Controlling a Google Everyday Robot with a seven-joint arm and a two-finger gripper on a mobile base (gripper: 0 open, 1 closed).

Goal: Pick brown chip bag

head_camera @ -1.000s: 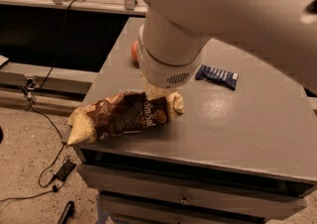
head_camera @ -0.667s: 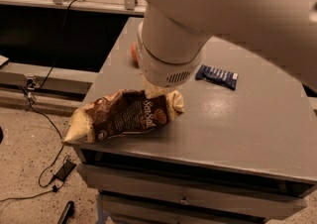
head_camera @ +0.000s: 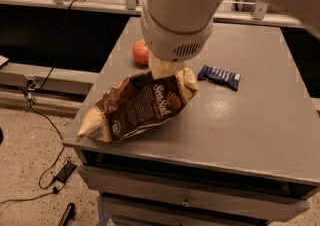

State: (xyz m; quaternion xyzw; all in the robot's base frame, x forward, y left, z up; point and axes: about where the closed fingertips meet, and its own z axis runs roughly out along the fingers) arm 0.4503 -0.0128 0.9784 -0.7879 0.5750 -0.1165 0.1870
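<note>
Mostly hidden under the wrist (head_camera: 176,25), the jaws, closed, pinch the brown chip bag (head_camera: 140,107) by its raised end.

The gripper (head_camera: 166,68) sits under the thick white arm (head_camera: 176,12), over the left half of the grey bench (head_camera: 245,125). Its fingers pinch the upper right end of the brown chip bag (head_camera: 139,109). The bag hangs tilted, its lower left end at the bench's front left edge. A red apple (head_camera: 140,52) lies behind it, and a small dark blue wrapper (head_camera: 218,77) lies to the right.
</note>
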